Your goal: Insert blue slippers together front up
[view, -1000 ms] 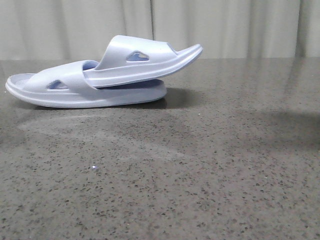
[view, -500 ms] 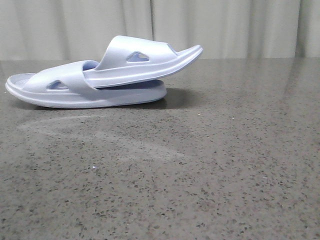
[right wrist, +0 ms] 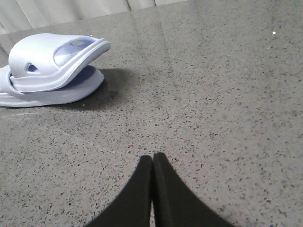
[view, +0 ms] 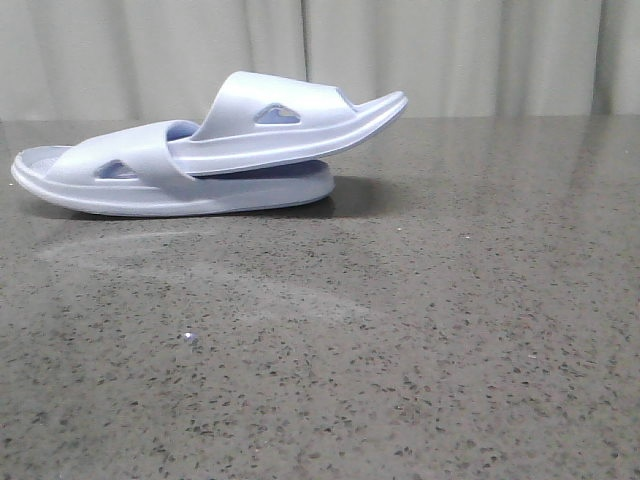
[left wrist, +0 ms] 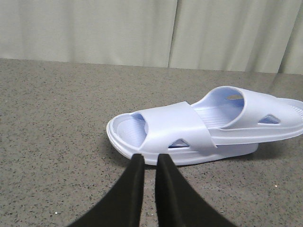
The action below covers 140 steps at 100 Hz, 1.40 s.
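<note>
A dark grey stone-look table (view: 420,340) fills the lower part of the front view, flecked with black and pale specks; its polished top carries soft, smeary reflections and a faint pale streak toward the left; behind its far edge hangs a pale greyish-white curtain (view: 450,50) in vertical folds, evenly lit; one tiny bright speck (view: 188,338) sits on the tabletop.

No readable text anywhere (blue slippers (view: 200,160) carry none).
</note>
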Each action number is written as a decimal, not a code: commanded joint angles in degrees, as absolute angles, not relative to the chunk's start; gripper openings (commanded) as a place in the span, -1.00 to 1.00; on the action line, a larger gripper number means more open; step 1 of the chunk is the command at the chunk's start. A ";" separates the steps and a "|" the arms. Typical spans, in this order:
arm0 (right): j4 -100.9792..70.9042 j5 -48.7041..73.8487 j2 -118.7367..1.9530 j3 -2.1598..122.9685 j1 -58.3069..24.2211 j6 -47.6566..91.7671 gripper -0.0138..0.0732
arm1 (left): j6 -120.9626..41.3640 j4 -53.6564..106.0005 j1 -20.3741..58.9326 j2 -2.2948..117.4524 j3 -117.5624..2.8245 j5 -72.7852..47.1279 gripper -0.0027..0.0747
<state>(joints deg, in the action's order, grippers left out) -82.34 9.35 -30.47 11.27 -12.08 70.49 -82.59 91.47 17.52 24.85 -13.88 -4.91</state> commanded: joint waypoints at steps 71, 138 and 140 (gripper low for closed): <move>-83.15 8.60 -30.66 12.58 -12.22 71.17 -0.86 | -66.25 65.67 16.38 22.94 -14.23 -4.04 -0.89; -83.15 8.60 -30.66 12.58 -12.22 71.17 -0.86 | -7.11 6.87 4.58 0.45 0.68 -6.69 -0.89; -83.15 8.60 -30.66 12.58 -12.22 71.17 -0.86 | -7.11 7.23 4.58 0.45 0.68 -6.83 -0.89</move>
